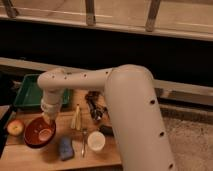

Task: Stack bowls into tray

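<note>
The gripper (pixel 48 119) hangs at the lower left of the frame, directly over the far rim of the red bowl (pixel 34 136); its fingers are pinched narrow, apparently on that rim, though the wrist hides the contact. The bowl hangs above the wooden table (pixel 30 159), below the green tray (pixel 29 91) at centre left and outside it. A second bowl cannot be told apart here. A one-sided rim pinch is thin; while carried, the bowl could tilt and slip out, or swing into the apple (pixel 15 127) just beside it; a low carry could catch the tray's near wall.
</note>
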You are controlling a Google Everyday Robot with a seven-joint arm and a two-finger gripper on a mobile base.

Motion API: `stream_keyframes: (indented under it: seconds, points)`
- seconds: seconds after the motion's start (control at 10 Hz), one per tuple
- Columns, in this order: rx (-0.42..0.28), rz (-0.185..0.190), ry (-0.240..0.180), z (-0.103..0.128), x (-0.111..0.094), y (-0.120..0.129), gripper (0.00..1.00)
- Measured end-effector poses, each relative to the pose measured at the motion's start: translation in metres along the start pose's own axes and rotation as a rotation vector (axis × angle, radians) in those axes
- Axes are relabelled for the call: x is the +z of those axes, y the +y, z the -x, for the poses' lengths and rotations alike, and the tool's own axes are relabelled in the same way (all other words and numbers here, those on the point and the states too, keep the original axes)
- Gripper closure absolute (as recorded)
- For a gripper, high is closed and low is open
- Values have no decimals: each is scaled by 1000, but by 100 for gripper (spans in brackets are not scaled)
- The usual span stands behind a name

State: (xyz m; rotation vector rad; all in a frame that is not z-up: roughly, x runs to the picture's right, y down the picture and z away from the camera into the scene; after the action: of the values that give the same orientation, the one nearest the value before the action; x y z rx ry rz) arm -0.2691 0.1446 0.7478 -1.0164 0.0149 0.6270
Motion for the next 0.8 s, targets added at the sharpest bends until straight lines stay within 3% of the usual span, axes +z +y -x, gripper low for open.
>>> stream_keyframes:
  seconds: [0.1,0.2,0.4,0.8]
  points:
    - [20,-32,-5,3,-18,-14,100]
    - [60,-88,-23,6,-46,-39,100]
    - [117,-140,-67,6,-71,-64,100]
    - [115,-139,-68,7,-70,-63,100]
